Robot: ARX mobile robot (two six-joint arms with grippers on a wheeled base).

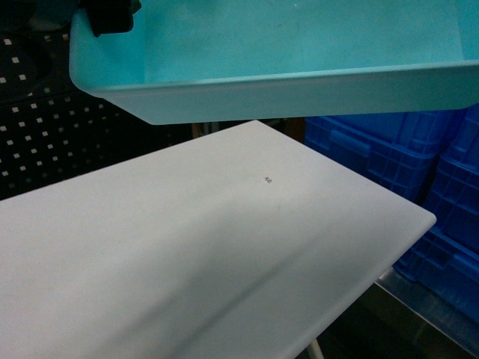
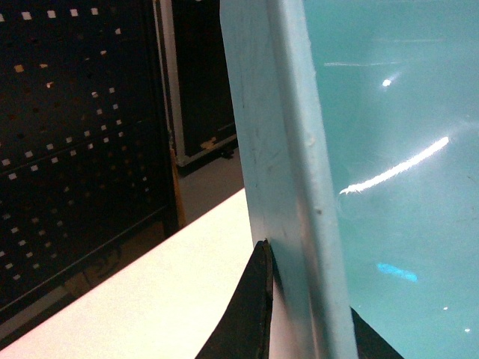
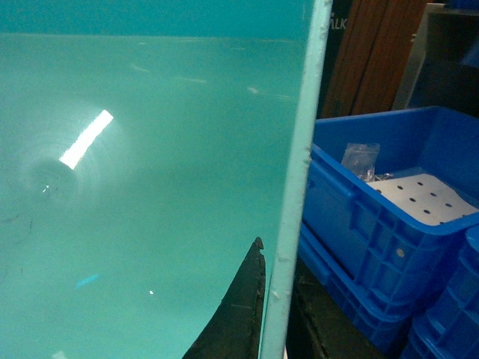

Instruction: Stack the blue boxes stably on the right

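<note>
Only partial white lettering, looks like "ALK", on dark panel (image 3: 338, 26) behind tub rim in right wrist view; rest cut off. Tiny dark mark (image 1: 269, 179) on bench (image 1: 187, 254) in head view, too small to read. Nothing else legible.

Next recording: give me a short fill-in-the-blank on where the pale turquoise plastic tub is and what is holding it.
1. The pale turquoise plastic tub is held up in the air above the ____ table.
2. The left gripper and right gripper each clamp a ____ of the tub.
3. The royal-blue ribbed plastic crate holds a white sheet dotted with ____.

Missing words: white; wall; holes
</note>
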